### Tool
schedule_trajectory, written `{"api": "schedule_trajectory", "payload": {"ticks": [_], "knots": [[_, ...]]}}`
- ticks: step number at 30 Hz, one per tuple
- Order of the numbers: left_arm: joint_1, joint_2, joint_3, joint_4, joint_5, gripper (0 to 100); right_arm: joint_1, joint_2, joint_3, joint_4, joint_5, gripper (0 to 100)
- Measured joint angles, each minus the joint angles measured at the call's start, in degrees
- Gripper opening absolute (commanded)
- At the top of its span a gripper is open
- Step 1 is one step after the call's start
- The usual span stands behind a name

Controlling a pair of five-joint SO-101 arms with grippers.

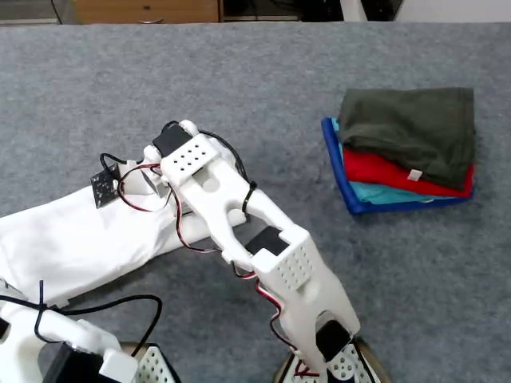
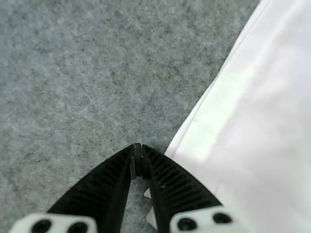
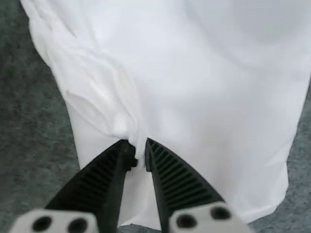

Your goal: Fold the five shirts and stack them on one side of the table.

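Observation:
A white shirt (image 1: 72,239) lies spread at the left of the grey table. The right arm (image 1: 239,215) stretches from the front edge to the shirt's far end. In the right wrist view my right gripper (image 3: 137,150) is shut on a bunched fold of the white shirt (image 3: 194,87). My left gripper (image 2: 138,155) is shut with nothing in it, low over the carpet just beside the hem of the white shirt (image 2: 262,126). At the right sits a stack of folded shirts: dark green (image 1: 407,128) on top, then red (image 1: 375,169), light blue (image 1: 383,194) and blue (image 1: 339,171).
The left arm's base and cable (image 1: 72,343) sit at the front left corner. Bare grey carpet (image 1: 239,72) runs across the back and between the white shirt and the stack. A wooden cabinet (image 1: 148,9) stands behind the table.

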Motion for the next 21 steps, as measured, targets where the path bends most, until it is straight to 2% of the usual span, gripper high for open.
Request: {"api": "schedule_trajectory", "payload": {"ticks": [4, 7, 11, 14, 15, 16, 21], "knots": [[0.0, 0.0, 0.0, 0.0, 0.0, 2, 0.9, 0.0, 0.0, -1.3, 0.2, 30.3], [0.0, 0.0, 0.0, 0.0, 0.0, 2, 2.2, 0.0, 0.0, -2.7, 0.2, 33.8], [0.0, 0.0, 0.0, 0.0, 0.0, 2, 3.3, 0.0, -4.2, -1.1, 0.2, 25.1], [0.0, 0.0, 0.0, 0.0, 0.0, 2, 4.0, 0.0, -9.8, 3.7, -1.0, 4.0], [0.0, 0.0, 0.0, 0.0, 0.0, 2, 4.0, 0.0, -11.7, 6.1, -1.3, 0.0], [0.0, 0.0, 0.0, 0.0, 0.0, 2, 4.0, 0.0, -13.5, 8.4, -1.7, 2.8], [0.0, 0.0, 0.0, 0.0, 0.0, 2, 4.0, 0.0, -17.0, 14.6, -6.8, 0.2]]}}
